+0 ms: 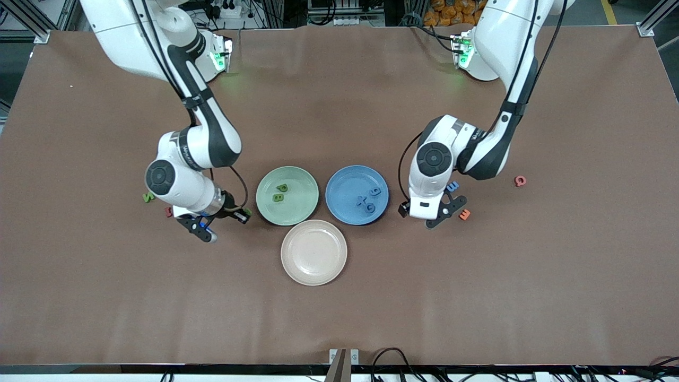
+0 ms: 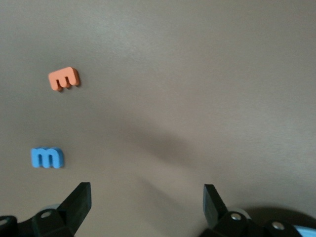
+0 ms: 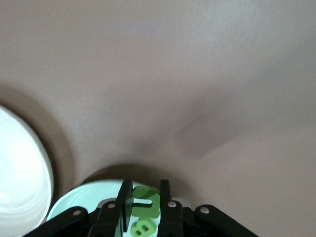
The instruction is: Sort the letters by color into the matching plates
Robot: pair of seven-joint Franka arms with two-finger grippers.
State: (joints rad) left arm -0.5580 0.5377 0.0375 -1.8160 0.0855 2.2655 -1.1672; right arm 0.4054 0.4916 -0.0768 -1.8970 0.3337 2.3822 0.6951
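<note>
held letter: we're gripping a small green foam letter [image 3: 146, 201], pinched edge-on between the fingers so it can drop flat.
right gripper [image 3: 145, 184]: closed on that letter, hanging at the rim of the pale mint green round plate [image 1: 297, 209], on the side toward the right arm's end.
green plate: holding two green letters [image 1: 281, 187]. A fourth green piece [image 1: 148, 197] is lying on the table near the right arm.
bright blue round plate [image 1: 345, 185]: carrying three blue pieces [image 1: 370, 207], touching nothing green.
left gripper [image 2: 145, 191]: jaws spread wide and empty, by the blue plate's edge. We judge it's lining up for the blue foam "m" [image 2: 47, 158] nearby.
distractors: we're leaving the orange foam "E" [image 2: 63, 79], the red piece [image 1: 520, 181] and the empty beige-pink plate [image 1: 314, 252] alone.
surface: brown matte table cover [image 1: 339, 307], slightly creased.
room: cables and metal framing are running along the table edges.
</note>
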